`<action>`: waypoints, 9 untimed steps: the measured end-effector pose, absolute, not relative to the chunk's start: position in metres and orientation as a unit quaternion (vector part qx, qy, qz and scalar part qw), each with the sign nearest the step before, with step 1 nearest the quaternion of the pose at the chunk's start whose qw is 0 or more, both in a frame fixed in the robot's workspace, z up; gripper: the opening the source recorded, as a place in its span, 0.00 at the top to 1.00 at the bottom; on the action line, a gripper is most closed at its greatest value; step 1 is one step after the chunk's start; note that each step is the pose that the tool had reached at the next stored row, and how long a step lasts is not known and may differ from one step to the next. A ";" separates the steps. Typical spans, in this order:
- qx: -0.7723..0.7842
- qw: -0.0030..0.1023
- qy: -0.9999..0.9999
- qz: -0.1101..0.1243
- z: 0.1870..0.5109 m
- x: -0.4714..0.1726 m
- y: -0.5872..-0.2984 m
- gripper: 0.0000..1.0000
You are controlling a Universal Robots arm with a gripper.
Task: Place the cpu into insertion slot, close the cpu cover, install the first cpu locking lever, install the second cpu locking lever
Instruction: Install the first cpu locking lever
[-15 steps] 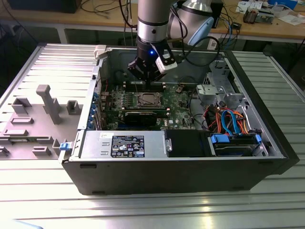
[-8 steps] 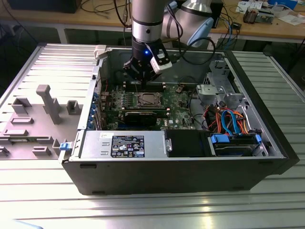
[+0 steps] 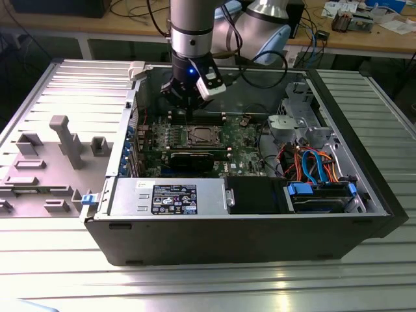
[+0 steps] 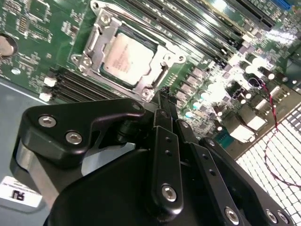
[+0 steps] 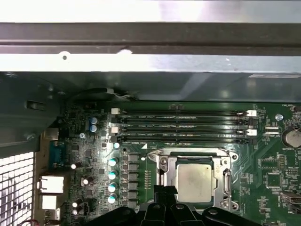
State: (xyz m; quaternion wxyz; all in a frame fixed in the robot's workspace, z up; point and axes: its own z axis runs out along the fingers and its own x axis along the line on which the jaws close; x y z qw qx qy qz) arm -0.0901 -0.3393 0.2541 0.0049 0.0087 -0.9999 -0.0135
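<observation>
The cpu [image 4: 127,56] lies flat in its socket on the green board, silver top up; it also shows in the first wrist view [image 5: 195,181] and in the exterior view [image 3: 198,135]. The cpu cover [image 4: 93,44] lies down around it as a silver frame [image 5: 226,178]. The thin locking levers along the socket's sides lie flat. My gripper [image 4: 163,94] hovers just off one edge of the socket, fingers together and holding nothing. Its tips [image 5: 165,189] sit close beside the cover's edge. In the exterior view the gripper [image 3: 188,107] hangs above the board, just behind the socket.
The open computer case [image 3: 364,195] walls in the board. Memory slots [image 5: 183,125] run beside the socket. A coin battery [image 5: 292,136] sits nearby. A power supply [image 3: 169,195] and a drive bay with coloured cables [image 3: 318,169] fill the front. A grey fixture tray [image 3: 58,149] lies at the exterior view's left.
</observation>
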 end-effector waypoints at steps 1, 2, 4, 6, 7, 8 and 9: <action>0.009 0.005 -1.000 -0.014 0.254 -0.092 -0.339 0.89; 0.009 0.005 -1.000 -0.014 0.254 -0.094 -0.339 0.89; 0.009 0.004 -1.000 -0.015 0.254 -0.103 -0.339 0.89; 0.009 0.004 -1.000 -0.016 0.254 -0.108 -0.339 0.89; 0.009 0.003 -1.000 -0.016 0.254 -0.112 -0.339 0.89; 0.009 0.003 -1.000 -0.017 0.254 -0.114 -0.339 0.89; 0.009 0.003 -1.000 -0.017 0.254 -0.116 -0.339 0.89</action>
